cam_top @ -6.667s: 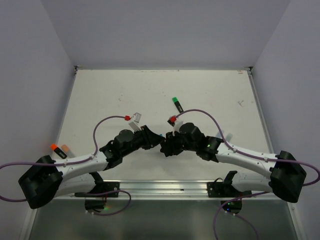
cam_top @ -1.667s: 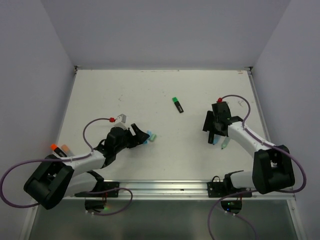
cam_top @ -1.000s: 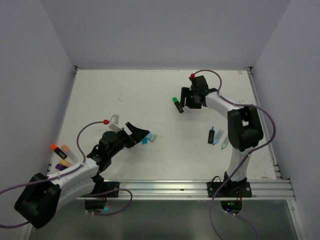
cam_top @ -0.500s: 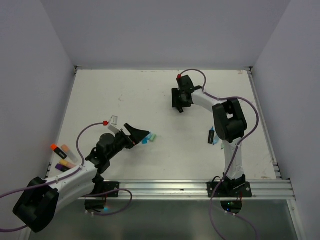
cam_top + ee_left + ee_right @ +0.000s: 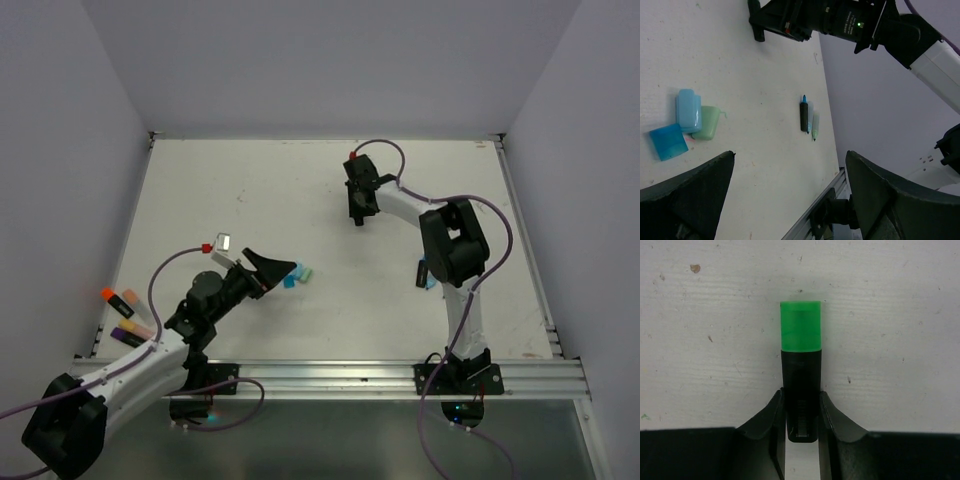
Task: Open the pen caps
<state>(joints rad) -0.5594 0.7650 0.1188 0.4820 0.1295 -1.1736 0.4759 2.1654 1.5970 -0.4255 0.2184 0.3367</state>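
My right tool (image 5: pixel 801 404) pinches marker body (image 5: pixel 801 382) at far table (image 5: pixel 220 200) centre; green cap (image 5: pixel 800 325) still on. Left tool (image 5: pixel 270 268) wide, empty, near three loose caps (image 5: pixel 690 120). Orange cap (image 5: pixel 106 293) unopened, I judge.

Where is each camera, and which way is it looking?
Top camera: high behind the arms, looking down at the table; both arms show, left tool and right tool.
Left wrist camera: on the left arm, looking across the table past its open fingers at three loose caps and the right arm.
Right wrist camera: on the right arm, looking straight down at the marker with the green cap, squeezed between its fingers.
Shared: top and left wrist cameras both see the loose caps.
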